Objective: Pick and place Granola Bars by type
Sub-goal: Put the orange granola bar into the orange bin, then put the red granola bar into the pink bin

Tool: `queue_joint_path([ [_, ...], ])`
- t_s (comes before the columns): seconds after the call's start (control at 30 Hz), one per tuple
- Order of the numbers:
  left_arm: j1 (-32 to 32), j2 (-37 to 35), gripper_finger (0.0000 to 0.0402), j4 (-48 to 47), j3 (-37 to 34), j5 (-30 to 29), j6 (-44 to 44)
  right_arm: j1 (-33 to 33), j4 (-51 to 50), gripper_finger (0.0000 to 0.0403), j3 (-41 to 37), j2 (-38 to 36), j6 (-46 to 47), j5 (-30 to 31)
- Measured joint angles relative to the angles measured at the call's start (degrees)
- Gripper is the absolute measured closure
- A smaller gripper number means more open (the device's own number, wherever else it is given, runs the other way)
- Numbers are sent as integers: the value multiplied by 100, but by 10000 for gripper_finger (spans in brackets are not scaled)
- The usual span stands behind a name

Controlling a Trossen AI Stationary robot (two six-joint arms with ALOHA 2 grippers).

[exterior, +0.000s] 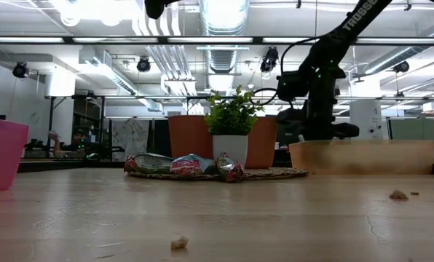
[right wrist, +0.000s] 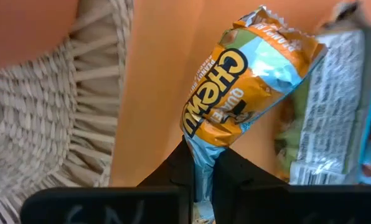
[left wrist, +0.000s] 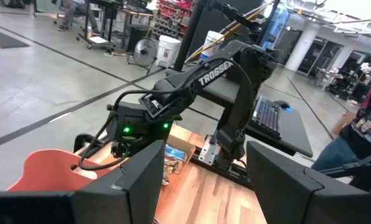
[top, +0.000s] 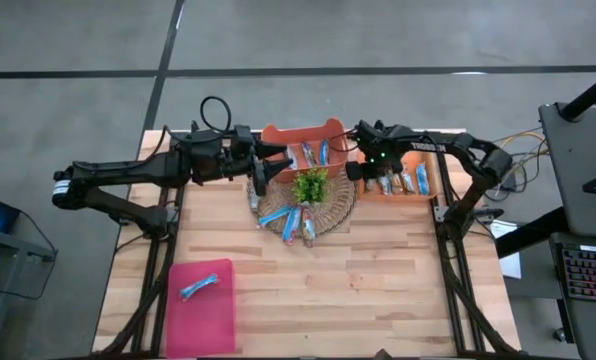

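Note:
Several blue-wrapped granola bars (top: 290, 222) lie on a round woven mat (top: 340, 212) beside a small green plant (top: 311, 185); in the low view the bars (exterior: 180, 164) rest on its near edge. My right gripper (top: 356, 172) is over the left end of the orange tray (top: 433, 185), shut on an orange-and-blue granola bar (right wrist: 248, 87). More bars (top: 406, 182) lie in that tray. My left gripper (top: 263, 178) is open at the mat's left edge, its fingers (left wrist: 142, 180) holding nothing. One blue bar (top: 200, 287) lies in the pink bin (top: 218, 320). My right gripper (right wrist: 201, 171) pinches the granola bar between its two fingers by the crimped blue end of its wrapper (right wrist: 201, 152). The bar stretches away from the fingertips, over the orange tray floor (right wrist: 154, 93). Whether its far end touches the tray, I cannot tell.
An orange bin (top: 303, 140) with a few bars stands behind the plant, between the two arms. A white-backed bar (right wrist: 328, 106) lies next to the held one. The woven mat (right wrist: 48, 106) borders the tray. Bare wooden table (top: 378, 290) stretches toward the near edge.

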Motion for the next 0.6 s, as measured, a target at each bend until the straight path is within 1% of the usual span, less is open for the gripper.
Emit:
queue_joint_path([
  [0.2,0,0,193,-9,-4,3,-3,58,-38,346,-30,-15,-145,-34],
  [0.43,0,0,193,-73,-7,1,-5,72,-69,273,201,-244,-409,66],
  [0.6,0,0,193,-223,-7,1,-25,69,-253,226,524,-465,-726,93],
])
